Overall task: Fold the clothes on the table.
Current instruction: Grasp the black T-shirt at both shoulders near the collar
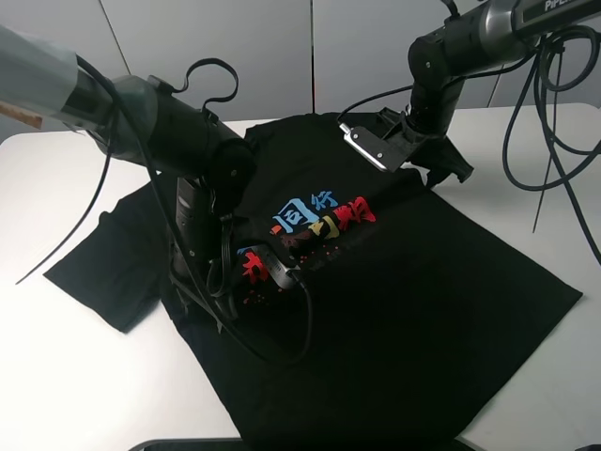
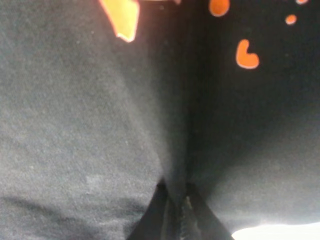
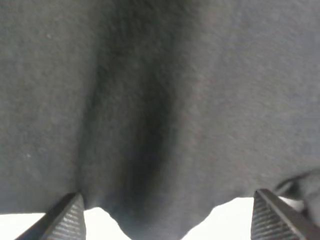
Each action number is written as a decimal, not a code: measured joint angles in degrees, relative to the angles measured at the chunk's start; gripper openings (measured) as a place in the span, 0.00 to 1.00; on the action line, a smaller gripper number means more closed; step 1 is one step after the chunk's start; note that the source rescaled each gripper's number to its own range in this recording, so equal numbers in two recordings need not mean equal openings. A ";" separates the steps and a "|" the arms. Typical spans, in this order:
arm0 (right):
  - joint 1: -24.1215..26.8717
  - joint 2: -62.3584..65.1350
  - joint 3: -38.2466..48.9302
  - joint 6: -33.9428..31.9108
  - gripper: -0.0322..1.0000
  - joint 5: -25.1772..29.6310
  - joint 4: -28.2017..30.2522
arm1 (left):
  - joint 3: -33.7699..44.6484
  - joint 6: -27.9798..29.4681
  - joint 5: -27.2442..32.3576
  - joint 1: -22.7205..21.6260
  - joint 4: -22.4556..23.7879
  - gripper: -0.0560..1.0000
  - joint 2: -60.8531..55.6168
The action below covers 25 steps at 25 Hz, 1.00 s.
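The black T-shirt (image 1: 404, 301) lies spread on the white table (image 1: 56, 376), its red, blue and yellow characters (image 1: 315, 221) facing up. My left gripper (image 1: 202, 287) is down on the shirt's left side, beside the print. In the left wrist view it (image 2: 175, 217) is shut, pinching a ridge of black cloth (image 2: 90, 140). My right gripper (image 1: 434, 171) is at the right sleeve near the far edge. In the right wrist view it (image 3: 172, 220) is open, its ribbed fingertips (image 3: 67, 220) wide apart around the cloth's edge (image 3: 165, 125).
The left sleeve (image 1: 94, 258) lies flat toward the table's left. Black cables (image 1: 549, 122) hang from the right arm over the table's right side. Grey wall panels (image 1: 282, 47) stand behind the table.
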<state>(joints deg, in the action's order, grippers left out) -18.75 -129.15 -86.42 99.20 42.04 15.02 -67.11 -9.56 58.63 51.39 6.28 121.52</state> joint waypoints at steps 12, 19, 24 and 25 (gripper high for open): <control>0.00 0.00 0.00 -0.39 0.72 -0.41 -2.55 | 0.00 0.00 0.22 0.00 0.41 0.07 0.09; 0.00 -0.10 0.36 -0.39 0.33 1.54 -3.47 | 0.00 0.00 0.32 0.00 0.66 0.07 0.09; 0.00 -0.10 0.36 -1.64 0.04 1.68 -5.23 | 0.12 0.00 0.44 0.00 1.05 0.07 0.13; 0.00 -0.10 0.36 -1.78 0.03 1.68 -5.34 | 0.12 0.00 0.44 0.00 1.05 0.07 0.13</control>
<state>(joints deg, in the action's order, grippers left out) -18.75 -129.25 -86.06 97.42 43.72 9.68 -66.99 -9.56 59.07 51.39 7.33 121.65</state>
